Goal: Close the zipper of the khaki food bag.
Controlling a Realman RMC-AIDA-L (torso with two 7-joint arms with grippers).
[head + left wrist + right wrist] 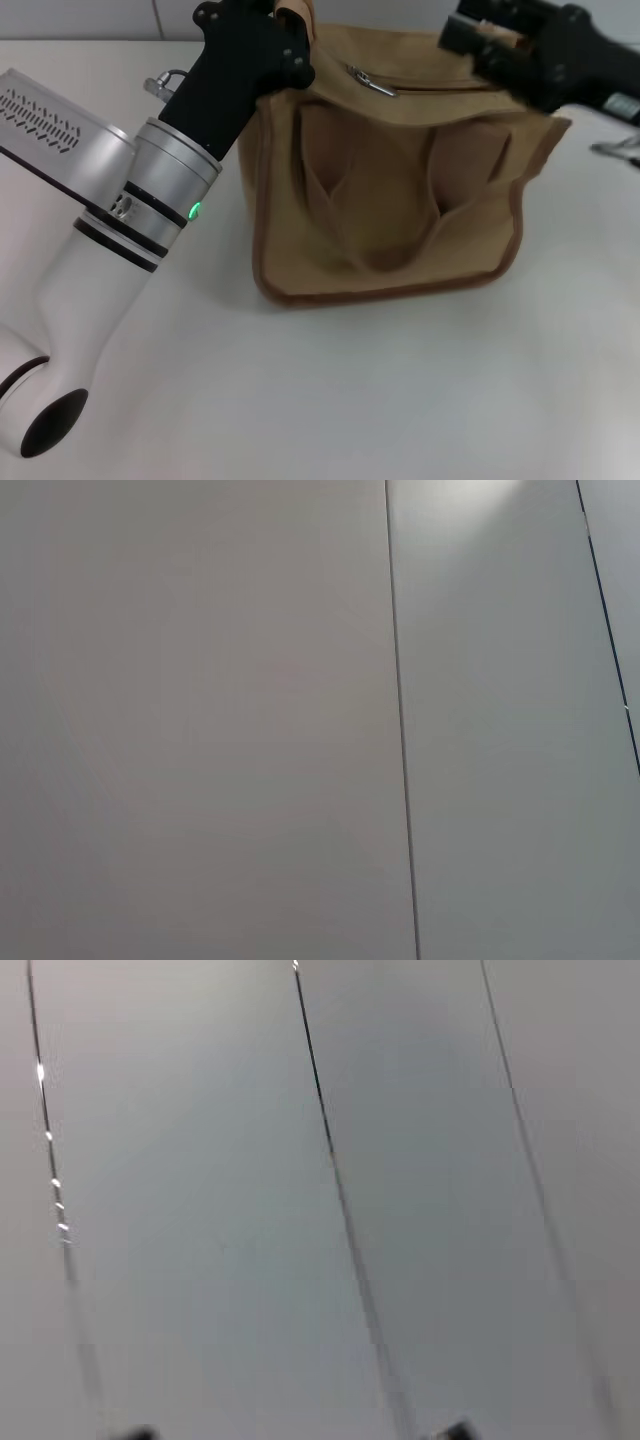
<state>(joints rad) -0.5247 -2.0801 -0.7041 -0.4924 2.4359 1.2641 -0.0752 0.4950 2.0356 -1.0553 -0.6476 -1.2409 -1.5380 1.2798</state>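
On a plain white tabletop [330, 400], the black left gripper [262, 30] sits at the boxy tan canvas food bag's [390, 190] top left corner, grip state unclear. The silver-tabbed zipper [372, 82] crosses the top panel. The black right gripper [490, 40] meets the top right corner, likewise unclear.

white tabletop [350, 400], pale panelled wall [200, 720]

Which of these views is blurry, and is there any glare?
Head view: the khaki food bag is fairly sharp, the right hand is smeared. Right wrist view: streaky, blurred panel seams with small glints. Left wrist view: plain wall panels, bright patch at one edge.
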